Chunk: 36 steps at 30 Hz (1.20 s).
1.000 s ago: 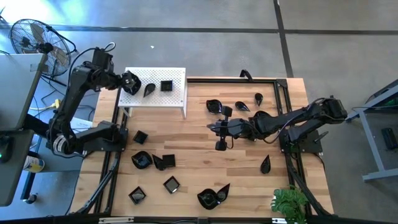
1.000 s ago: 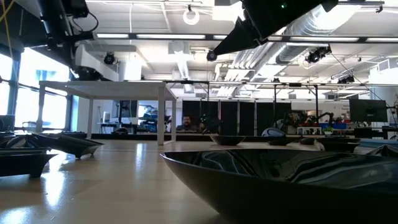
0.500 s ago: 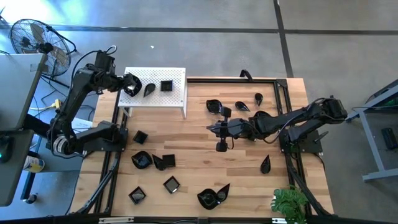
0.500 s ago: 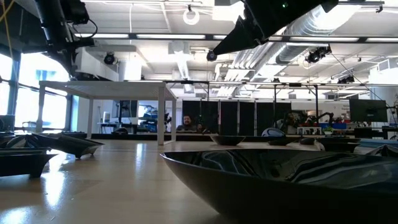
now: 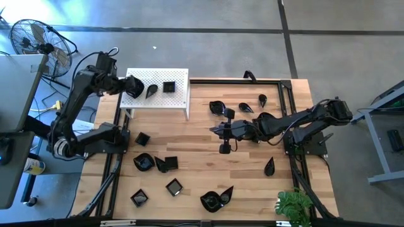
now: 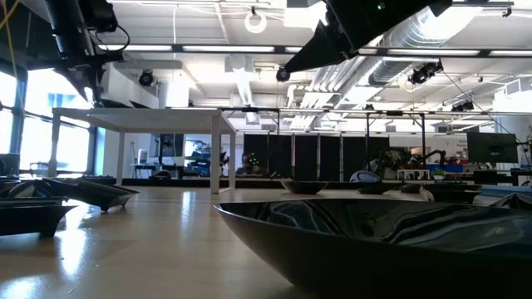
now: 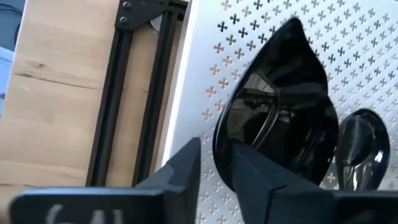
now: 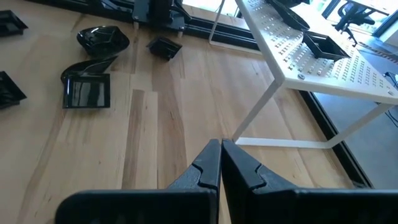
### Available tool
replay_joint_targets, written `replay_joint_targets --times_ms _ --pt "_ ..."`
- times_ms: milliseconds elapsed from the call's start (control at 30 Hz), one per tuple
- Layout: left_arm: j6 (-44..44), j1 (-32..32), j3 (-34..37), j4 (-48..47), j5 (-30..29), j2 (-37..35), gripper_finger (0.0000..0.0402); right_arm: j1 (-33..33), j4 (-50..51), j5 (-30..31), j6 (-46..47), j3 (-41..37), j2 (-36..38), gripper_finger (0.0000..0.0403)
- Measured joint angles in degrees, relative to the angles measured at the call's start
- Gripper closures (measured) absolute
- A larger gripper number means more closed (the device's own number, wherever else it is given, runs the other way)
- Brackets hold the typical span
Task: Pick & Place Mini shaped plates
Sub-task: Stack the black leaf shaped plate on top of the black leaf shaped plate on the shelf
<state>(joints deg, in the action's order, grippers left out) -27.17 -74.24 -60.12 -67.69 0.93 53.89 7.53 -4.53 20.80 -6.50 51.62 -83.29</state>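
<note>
- My left pincer (image 7: 214, 163) is at the left end of the white perforated stand (image 5: 180, 94), its fingers (image 7: 180, 171) slightly parted on either side of the rim of a black teardrop plate (image 7: 280, 112); whether they press on that rim I cannot tell.
- That plate lies on the stand, with a smaller leaf plate (image 5: 151, 91) just beside it and a square plate (image 5: 168, 87) further along.
- My right pincer (image 8: 219, 163) is clenched on nothing, hovering over the bare middle of the tabletop (image 5: 202, 151).
- Behind my right arm a few plates (image 5: 218, 107) lie near the far edge.
- Further out, more black plates (image 5: 154, 163) are scattered over the near left part of the tabletop, one teardrop (image 5: 269, 166) apart on the right.
</note>
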Motion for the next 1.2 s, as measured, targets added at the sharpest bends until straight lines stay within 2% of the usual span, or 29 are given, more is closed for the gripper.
replay_joint_targets --times_ms 167,400,500,700,767,933,1200 --pt "1.6 0.0 -1.4 -0.4 -0.1 -2.0 0.0281 0.0 0.0 0.0 0.0 0.1 0.0 0.0401" --pt "3.3 0.0 -5.1 -2.3 -2.4 -4.4 0.0279 0.0 -0.4 0.0 0.0 0.1 0.0 0.0401" --pt "5.1 0.0 -4.8 -2.1 -2.7 -4.4 0.0298 0.0 -1.4 0.0 0.0 0.1 0.0 0.0401" --pt "7.6 0.0 -3.6 2.2 -4.5 -4.3 0.038 0.0 -2.5 -0.6 0.0 0.1 0.0 0.0401" --pt "8.0 0.0 -3.1 3.6 -5.9 -4.3 0.0396 0.0 -2.7 -1.2 0.0 0.1 0.0 0.0402" --pt "9.0 0.0 -0.9 5.7 -9.2 -4.3 0.0391 0.0 -2.7 -2.1 0.0 0.1 0.0 0.0401" --pt "9.4 0.0 2.1 10.6 -9.5 -4.8 0.04 0.0 -2.7 -2.1 0.0 0.1 0.0 0.0401"
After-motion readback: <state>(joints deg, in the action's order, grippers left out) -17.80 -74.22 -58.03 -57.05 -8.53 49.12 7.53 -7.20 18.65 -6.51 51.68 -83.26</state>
